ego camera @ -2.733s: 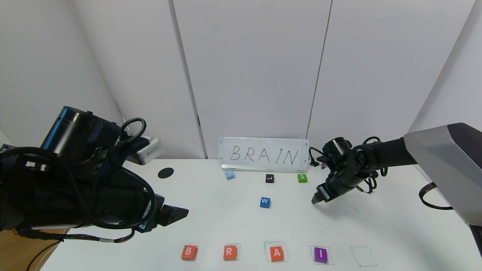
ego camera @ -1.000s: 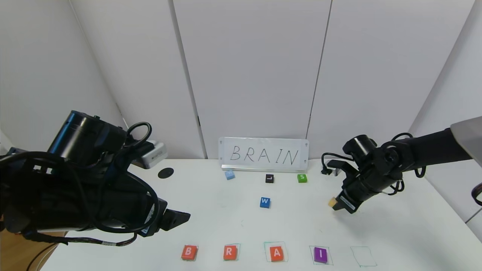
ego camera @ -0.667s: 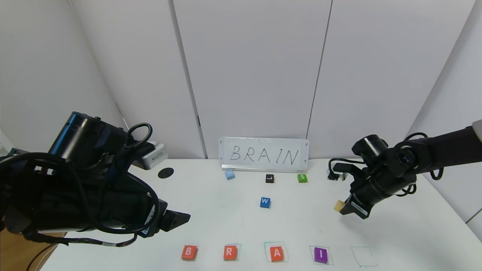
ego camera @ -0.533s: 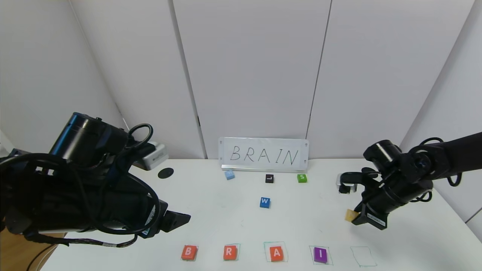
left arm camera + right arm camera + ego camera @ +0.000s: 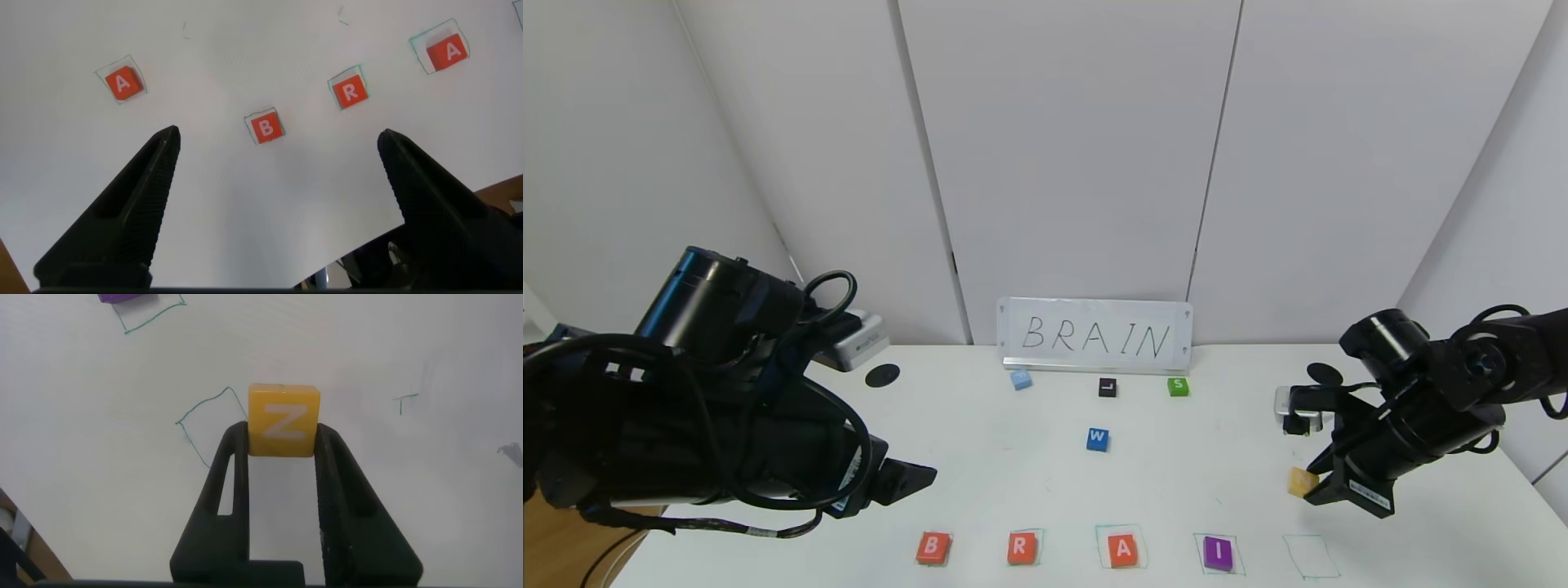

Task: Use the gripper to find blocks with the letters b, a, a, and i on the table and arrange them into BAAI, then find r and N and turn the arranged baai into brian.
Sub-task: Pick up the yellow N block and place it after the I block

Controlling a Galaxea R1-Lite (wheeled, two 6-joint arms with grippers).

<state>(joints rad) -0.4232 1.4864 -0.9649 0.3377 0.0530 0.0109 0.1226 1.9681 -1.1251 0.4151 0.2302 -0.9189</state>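
The yellow N point(image 5: 1300, 481) is up off the surface point(image 5: 1029, 482), pinched between the two fingers of the right hand point(image 5: 282, 449) so that its lettered face looks toward the wrist camera. The drawn green square point(image 5: 1311, 557) that has no block in it lies below the block and toward the robot, at the right end of the near row, just beyond the purple I point(image 5: 1218, 553). In the right wrist view that square's outline shows directly past the block, partly covered by it. So the coming move is judged to be short: a little nearer to the robot and down, with the block kept square to the outline.

The rest of the row reads B point(image 5: 934, 547), R point(image 5: 1022, 547), A point(image 5: 1124, 550), then the I. The right forearm reaches in from the right edge, its hand tilted down and inward. This arm is plainly the farther one. The left hand point(image 5: 274, 175) hangs released, fingers wide, above the row's left end over the B.
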